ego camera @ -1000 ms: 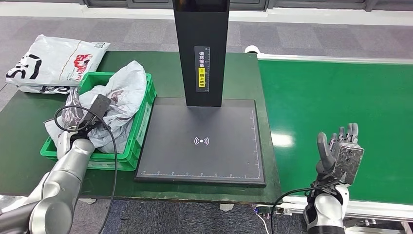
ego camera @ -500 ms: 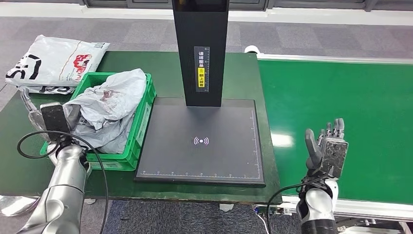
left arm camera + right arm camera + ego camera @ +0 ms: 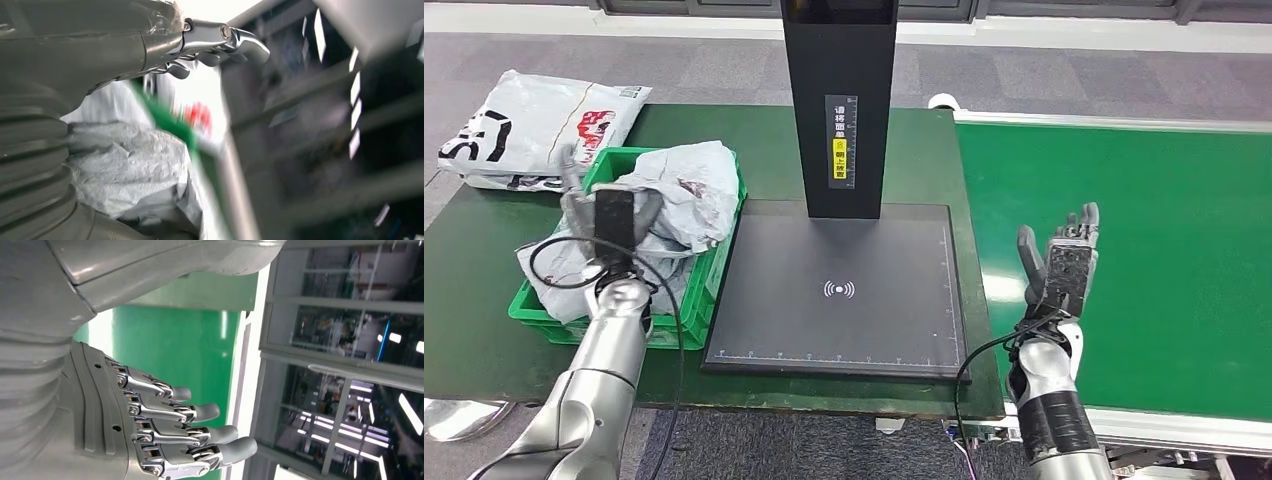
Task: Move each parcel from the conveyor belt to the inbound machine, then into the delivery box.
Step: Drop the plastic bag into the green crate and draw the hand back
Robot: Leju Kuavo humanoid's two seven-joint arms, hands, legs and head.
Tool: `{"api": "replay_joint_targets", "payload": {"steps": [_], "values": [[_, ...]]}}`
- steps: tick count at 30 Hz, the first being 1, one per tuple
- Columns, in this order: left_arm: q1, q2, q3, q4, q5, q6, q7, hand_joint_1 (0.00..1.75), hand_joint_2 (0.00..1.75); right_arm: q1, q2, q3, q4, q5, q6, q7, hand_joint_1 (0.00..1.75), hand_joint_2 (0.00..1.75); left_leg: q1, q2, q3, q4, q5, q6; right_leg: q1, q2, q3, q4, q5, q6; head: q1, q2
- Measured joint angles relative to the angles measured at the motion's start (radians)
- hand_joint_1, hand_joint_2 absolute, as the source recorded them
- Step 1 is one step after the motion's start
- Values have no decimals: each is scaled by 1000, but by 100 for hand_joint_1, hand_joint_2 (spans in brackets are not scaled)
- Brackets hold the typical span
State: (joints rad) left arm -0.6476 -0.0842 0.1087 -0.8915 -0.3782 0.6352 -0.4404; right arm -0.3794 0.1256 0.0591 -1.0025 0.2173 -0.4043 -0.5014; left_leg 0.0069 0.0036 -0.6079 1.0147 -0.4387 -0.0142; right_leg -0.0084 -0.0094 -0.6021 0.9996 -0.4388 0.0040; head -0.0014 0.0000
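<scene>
A crumpled grey parcel lies in the green delivery box on the left of the table; it also shows in the left wrist view as the grey parcel. My left hand is raised over the box's near left part, fingers apart and holding nothing. The inbound machine's black scan plate and its column stand mid-table. My right hand is held up, open, over the near left edge of the green conveyor belt; the right hand has its fingers straight.
A white printed parcel lies at the table's far left corner, behind the box. A black cable loops along my left forearm. The dark green table runs left of the box.
My left hand swung out left of the box, then came back over its near side, without the parcel. My right hand shifted left. The grey parcel has settled in the box.
</scene>
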Motion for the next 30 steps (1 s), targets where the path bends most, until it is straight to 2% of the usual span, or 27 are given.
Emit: {"api": "replay_joint_targets", "payload": {"steps": [5, 12, 17, 30], "values": [[-57, 5, -60, 95, -55, -10, 64, 0, 175, -19, 1, 31, 43, -6, -6, 4, 0, 175, 0, 2, 0, 0, 0, 0, 0, 1, -1, 0, 0, 0, 0, 0], [-86, 65, -84, 156, -130, 4, 131, 0, 175, -45, 0, 38, 86, -37, 10, 7, 0, 175, 0, 2, 0, -1, 0, 0, 0, 2, -1, 1, 0, 0, 0, 0], [-89, 102, -84, 171, -139, 3, 136, 0, 175, -54, -1, 38, 108, -46, 15, 4, 0, 175, 0, 2, 0, -1, 0, 0, 0, 2, -1, 1, 0, 0, 0, 0], [-89, 140, -84, 181, -146, 13, 143, 0, 175, -60, -2, 38, 129, -54, 16, 3, 0, 175, 0, 1, 0, 0, 0, 0, 0, 1, -1, 1, 0, 0, 0, 0]]}}
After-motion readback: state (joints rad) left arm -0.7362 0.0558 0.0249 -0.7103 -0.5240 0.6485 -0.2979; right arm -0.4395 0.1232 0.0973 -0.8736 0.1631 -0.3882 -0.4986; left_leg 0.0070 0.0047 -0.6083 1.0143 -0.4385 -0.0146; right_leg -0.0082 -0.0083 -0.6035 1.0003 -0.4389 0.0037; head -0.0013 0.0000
